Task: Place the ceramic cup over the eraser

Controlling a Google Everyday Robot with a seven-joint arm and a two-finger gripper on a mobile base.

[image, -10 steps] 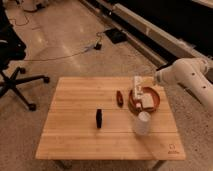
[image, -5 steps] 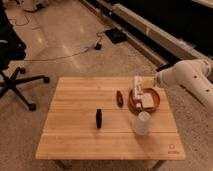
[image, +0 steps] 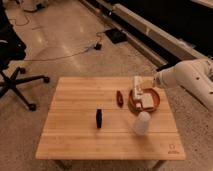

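A white ceramic cup (image: 142,123) stands upright on the wooden table (image: 75,140), right of the middle and near the front. A small black eraser (image: 98,118) stands on edge at the table's middle, well left of the cup. My gripper (image: 136,84) hangs at the end of the white arm (image: 185,75) that reaches in from the right. It is over the far rim of a brown bowl (image: 156,102), well behind the cup and apart from it.
The brown bowl holds pale pieces. A small red object (image: 120,97) lies just left of the bowl. A black office chair (image: 15,75) stands on the floor at the left. Cables (image: 95,47) lie on the floor behind the table.
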